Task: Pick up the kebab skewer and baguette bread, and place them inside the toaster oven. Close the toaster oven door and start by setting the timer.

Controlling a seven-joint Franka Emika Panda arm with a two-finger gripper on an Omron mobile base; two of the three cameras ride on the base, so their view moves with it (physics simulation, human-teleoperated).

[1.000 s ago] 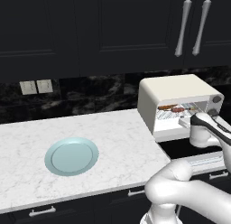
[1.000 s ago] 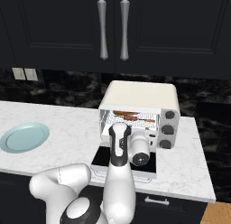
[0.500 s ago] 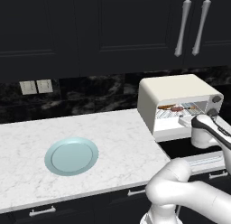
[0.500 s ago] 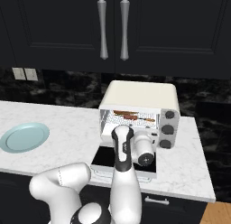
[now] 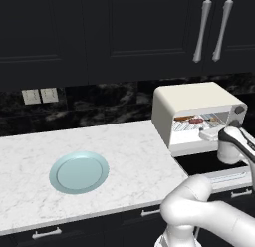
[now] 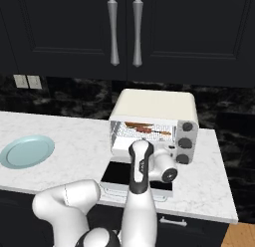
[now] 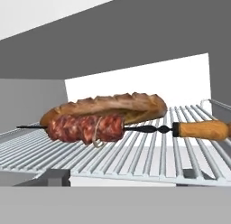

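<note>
Both foods already lie on the wire rack [image 7: 180,160] inside the toaster oven [image 6: 154,124]: the kebab skewer [image 7: 85,128] sits just in front of the baguette bread [image 7: 106,108], touching it. Left to do, I judge: shutting the toaster oven door [image 6: 137,177], which lies open over the bench [image 5: 124,156] top, then setting the timer. Whether the claw is released or clenched, I cannot tell.

White marbled stone table [image 5: 124,156]: a pale blue round plate [image 5: 78,172] lies flat on its left part, well apart from the cream-white boxy toaster oven [image 6: 154,111], which stands at the right, toward the far edge. Inside the oven, the silver wire rack [image 7: 149,151] carries the golden-brown baguette bread [image 7: 108,108], with the meat-laden kebab skewer [image 7: 113,127] lying just in front of it.
</note>
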